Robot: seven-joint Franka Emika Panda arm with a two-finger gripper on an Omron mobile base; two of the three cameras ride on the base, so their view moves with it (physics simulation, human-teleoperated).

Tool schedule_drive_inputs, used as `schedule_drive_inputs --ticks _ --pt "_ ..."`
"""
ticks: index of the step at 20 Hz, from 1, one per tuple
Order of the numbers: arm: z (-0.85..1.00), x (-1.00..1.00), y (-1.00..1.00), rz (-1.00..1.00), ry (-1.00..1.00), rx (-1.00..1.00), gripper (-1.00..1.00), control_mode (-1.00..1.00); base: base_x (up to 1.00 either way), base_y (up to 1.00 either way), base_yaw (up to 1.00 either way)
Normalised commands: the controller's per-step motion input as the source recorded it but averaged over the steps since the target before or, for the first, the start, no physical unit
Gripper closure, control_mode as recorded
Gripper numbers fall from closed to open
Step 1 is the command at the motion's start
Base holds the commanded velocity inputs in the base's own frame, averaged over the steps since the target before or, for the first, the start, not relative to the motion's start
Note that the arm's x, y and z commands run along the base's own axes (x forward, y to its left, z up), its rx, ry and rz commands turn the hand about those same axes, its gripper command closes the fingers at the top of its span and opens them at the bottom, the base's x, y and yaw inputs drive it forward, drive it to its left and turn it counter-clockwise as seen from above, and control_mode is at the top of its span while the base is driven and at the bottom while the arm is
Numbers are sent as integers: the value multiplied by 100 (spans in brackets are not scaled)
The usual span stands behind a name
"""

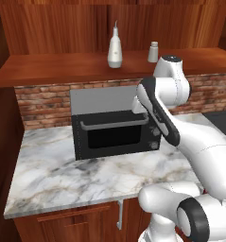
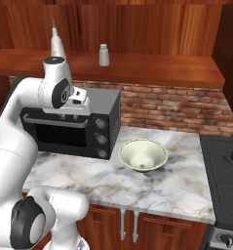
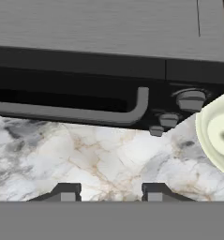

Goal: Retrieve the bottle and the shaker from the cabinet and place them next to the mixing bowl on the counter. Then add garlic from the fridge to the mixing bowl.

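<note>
mixing bowl point(image 3: 216, 138) cut by edge, bottle point(image 2: 56, 45) base behind arm

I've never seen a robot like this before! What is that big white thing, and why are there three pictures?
The white thing is a robot arm in a pretend kitchen. Two pictures come from cameras behind it, one on each side. The third comes from a camera on its hand, looking down at the counter. The hand's two dark fingers are wide apart and hold nothing. On the counter stand a black toaster oven and a pale bowl. On the wooden shelf above wait a white bottle and a small shaker it must fetch.
</note>
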Motion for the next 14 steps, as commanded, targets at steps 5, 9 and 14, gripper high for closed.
schedule_drive_inputs --ticks 5,9,14 --pt "7 -16 9 0 -16 -1 -100 -100 0 0 0" --pt "45 -53 11 1 -45 -1 -100 -100 0 0 0" --pt "56 -77 20 0 -53 -1 -100 -100 0 0 0"
